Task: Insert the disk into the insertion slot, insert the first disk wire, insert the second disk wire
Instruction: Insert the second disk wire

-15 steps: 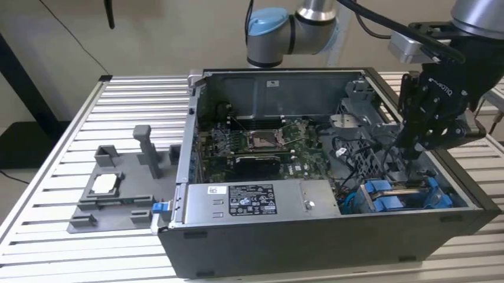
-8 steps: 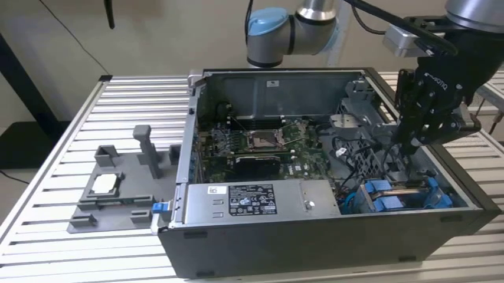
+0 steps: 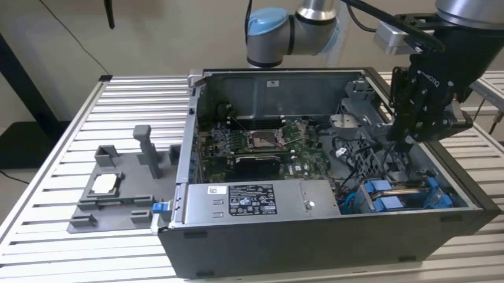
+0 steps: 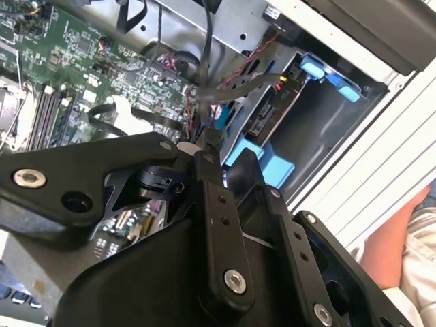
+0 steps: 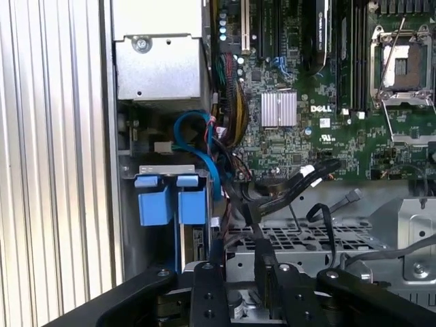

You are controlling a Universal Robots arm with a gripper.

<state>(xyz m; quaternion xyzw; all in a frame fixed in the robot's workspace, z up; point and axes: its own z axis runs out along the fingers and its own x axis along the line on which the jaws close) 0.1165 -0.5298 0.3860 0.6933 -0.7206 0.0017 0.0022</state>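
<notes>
**Exterior view.** An open computer case (image 3: pixel 331 247) stands on a slatted worktop (image 3: pixel 47 236), with a grey tray (image 3: pixel 110 203) beside it at the exterior view's left. The gripper (image 3: pixel 403 141) hangs inside the case, above the slot (image 3: pixel 438 197) in the near corner at the exterior view's right. The disk (image 3: pixel 386 204) sits in that slot, its blue frame showing.

**Second wrist view.** The jaws stand narrow, part open, with nothing pinched between them. The disk (image 4: pixel 262 119) shows its connector end inside the slot (image 4: pixel 327 129).

**First wrist view.** No wire is held between the jaws. The 2 blue tabs (image 5: pixel 163 204) of the disk frame lie just beside them, with the circuit board (image 5: pixel 306 136) beyond.

**Reading.** Step 1 looks done and a wire step is in hand, though which of the 2 wires it is for cannot be told. Seating the plug calls for squaring it to the disk's socket and pushing straight and gently.
</notes>
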